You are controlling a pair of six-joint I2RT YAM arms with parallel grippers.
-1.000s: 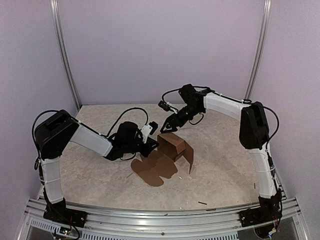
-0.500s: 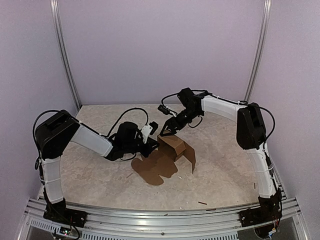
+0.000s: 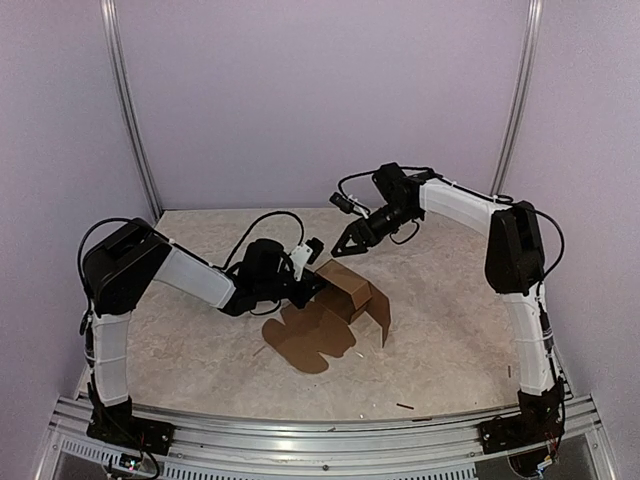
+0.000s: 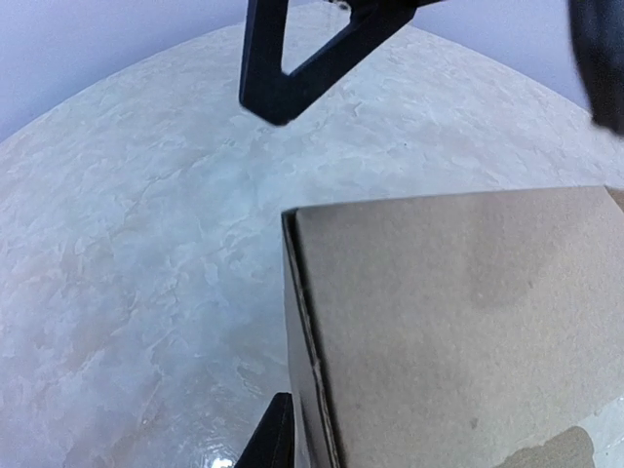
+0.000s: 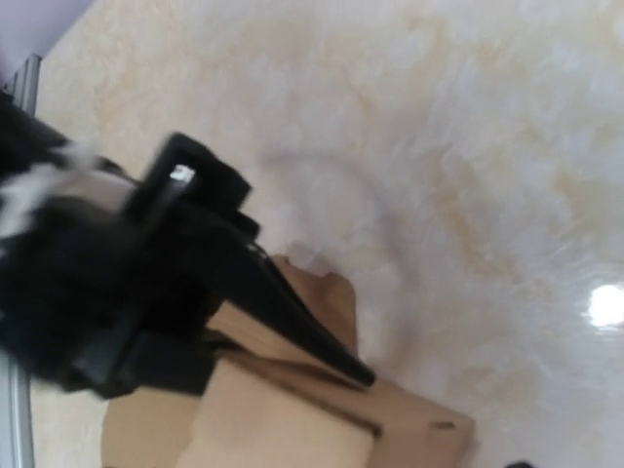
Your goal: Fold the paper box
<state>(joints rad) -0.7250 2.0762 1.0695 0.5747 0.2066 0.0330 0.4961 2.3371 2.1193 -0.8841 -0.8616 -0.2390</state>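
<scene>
The paper box [image 3: 348,288] is a brown cardboard sheet, partly raised into a small box mid-table. Its rounded flaps [image 3: 305,345] lie flat in front and one flap [image 3: 381,312] stands at its right. My left gripper [image 3: 312,280] is shut on the box's left wall. In the left wrist view one black fingertip [image 4: 276,437] presses that wall's edge, and the panel [image 4: 448,331] hides the other. My right gripper [image 3: 347,246] hangs open just behind and above the box, apart from it; one of its fingers [image 4: 259,58] shows at the top. The right wrist view is blurred; a long black finger [image 5: 292,312] lies across the cardboard [image 5: 292,434].
Small dark scraps lie near the front edge [image 3: 405,406] and left of the flaps [image 3: 258,350]. An aluminium rail [image 3: 320,432] runs along the near edge. Two metal posts [image 3: 135,130] [image 3: 515,100] stand against the purple back wall.
The right gripper has lifted up and to the right, off the box's back corner. The left arm has shifted slightly right, still holding the box.
</scene>
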